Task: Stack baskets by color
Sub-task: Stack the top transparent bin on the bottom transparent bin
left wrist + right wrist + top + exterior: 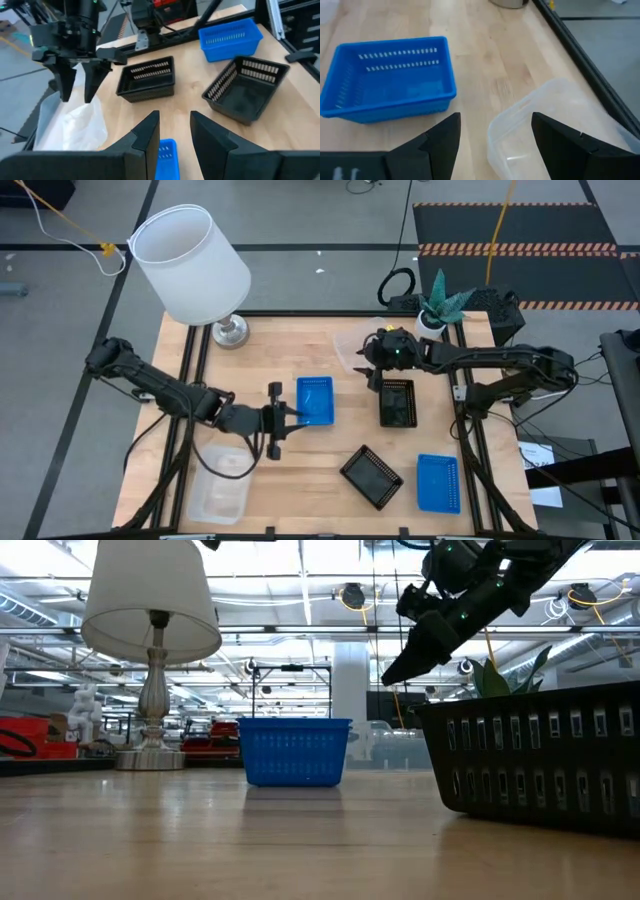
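Baskets: 2 blue, 2 black, 2 clear.

no readable text, labels, brands, numbers or signs on anything in any view

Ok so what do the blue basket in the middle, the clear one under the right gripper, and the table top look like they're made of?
Blue basket: likely molded plastic, slightly glossy, with even slotted walls.
Clear basket: probably thin translucent plastic, frosted, the wood showing faintly through it.
Table top: looks like light wood, smooth, with visible grain and joined strips.
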You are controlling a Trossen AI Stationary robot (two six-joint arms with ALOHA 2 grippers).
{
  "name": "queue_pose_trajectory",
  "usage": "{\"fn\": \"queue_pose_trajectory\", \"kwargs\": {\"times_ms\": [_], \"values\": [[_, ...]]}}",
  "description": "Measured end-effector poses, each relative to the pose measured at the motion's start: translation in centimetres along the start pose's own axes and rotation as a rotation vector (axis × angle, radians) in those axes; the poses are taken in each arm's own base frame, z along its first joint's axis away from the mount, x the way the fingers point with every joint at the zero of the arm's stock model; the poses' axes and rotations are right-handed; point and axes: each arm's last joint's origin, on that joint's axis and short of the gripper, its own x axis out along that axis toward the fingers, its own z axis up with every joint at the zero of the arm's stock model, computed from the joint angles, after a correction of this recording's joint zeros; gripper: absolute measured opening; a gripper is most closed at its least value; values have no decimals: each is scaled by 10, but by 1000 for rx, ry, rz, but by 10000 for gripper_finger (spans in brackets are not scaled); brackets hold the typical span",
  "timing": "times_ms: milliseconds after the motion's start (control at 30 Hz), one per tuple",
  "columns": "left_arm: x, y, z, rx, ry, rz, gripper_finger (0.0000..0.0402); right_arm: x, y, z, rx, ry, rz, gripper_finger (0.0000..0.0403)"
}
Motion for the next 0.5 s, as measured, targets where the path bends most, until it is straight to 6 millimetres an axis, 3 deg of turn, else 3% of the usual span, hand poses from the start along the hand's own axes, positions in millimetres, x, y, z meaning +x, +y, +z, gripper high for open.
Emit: {"fn": "queue_pose_trajectory", "kwargs": {"times_ms": [367,500], "values": [[15,31,-3,-22,-3,-101,111,18,-5,-12,-45,57,88,184],[16,35,-6,-38,23,-108,111,18,-9,-13,-48,63,76,163]]}}
